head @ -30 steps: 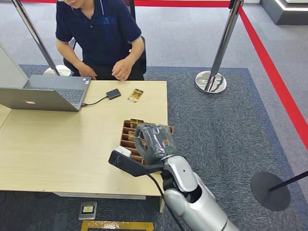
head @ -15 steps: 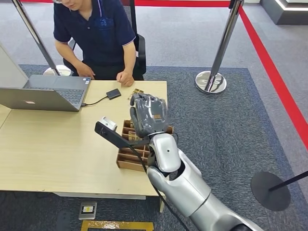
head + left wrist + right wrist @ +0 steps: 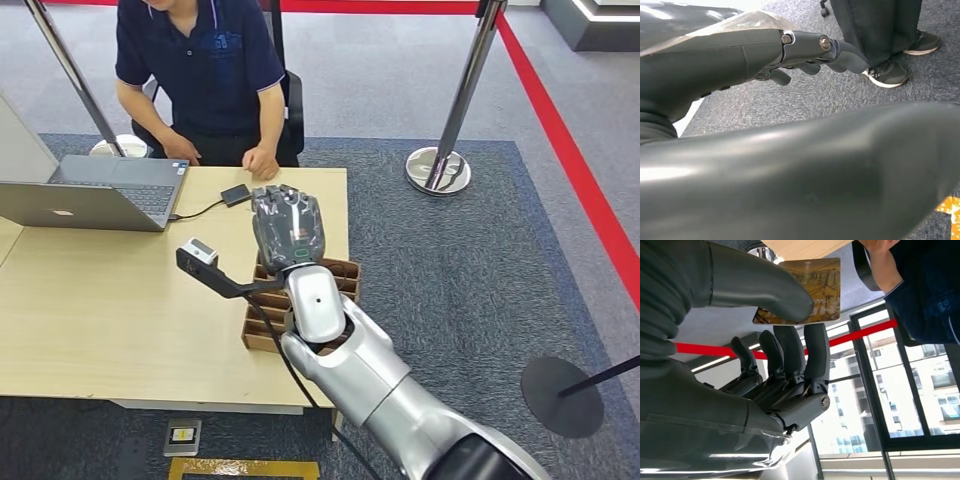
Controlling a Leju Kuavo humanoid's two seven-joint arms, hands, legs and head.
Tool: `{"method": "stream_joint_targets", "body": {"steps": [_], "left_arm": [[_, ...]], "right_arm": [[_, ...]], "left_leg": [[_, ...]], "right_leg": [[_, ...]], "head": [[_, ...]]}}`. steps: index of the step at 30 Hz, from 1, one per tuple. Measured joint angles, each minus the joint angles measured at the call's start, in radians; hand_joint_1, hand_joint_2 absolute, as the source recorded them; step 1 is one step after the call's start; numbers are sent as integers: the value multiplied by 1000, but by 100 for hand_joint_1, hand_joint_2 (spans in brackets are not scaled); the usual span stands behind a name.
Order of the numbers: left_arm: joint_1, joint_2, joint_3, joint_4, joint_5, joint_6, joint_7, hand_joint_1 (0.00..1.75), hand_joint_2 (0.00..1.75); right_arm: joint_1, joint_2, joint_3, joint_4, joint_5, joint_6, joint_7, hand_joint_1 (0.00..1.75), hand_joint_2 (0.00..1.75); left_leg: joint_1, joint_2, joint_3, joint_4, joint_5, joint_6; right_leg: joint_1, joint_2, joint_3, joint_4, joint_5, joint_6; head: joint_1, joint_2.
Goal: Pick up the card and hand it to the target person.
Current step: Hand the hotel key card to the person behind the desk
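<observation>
A gold-patterned card (image 3: 824, 286) is pinched between the thumb (image 3: 753, 287) and the dark fingers (image 3: 815, 355) of my right hand (image 3: 287, 227). That hand is raised above the far part of the wooden table (image 3: 113, 290), its back to the head view, which hides the card. A person in a dark blue shirt (image 3: 200, 70) sits just beyond it; the person's hand (image 3: 261, 160) rests at the table's far edge, close to my fingertips. My left hand (image 3: 802, 55) hangs over grey carpet, fingers loosely apart and holding nothing.
A brown slotted card box (image 3: 341, 276) sits under my right forearm at the table's near right. A laptop (image 3: 106, 190) stands at the left, cabled to a small black device (image 3: 235, 194). A stanchion base (image 3: 438, 170) and red tape lie to the right.
My right hand has risen from the card box and moved forward across the table toward the person. The person's hand has settled at the table edge.
</observation>
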Motion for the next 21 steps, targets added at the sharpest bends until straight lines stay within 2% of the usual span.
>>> {"method": "stream_joint_targets", "body": {"steps": [21], "left_arm": [[0, 0, 0, 0, 0, 0, 0, 0, 0]], "right_arm": [[-8, 13, 0, 45, 0, -2, -1, 136, 175]], "left_leg": [[0, 0, 0, 0, 0, 0]], "right_leg": [[0, 0, 0, 0, 0, 0]], "head": [[0, 0]]}}
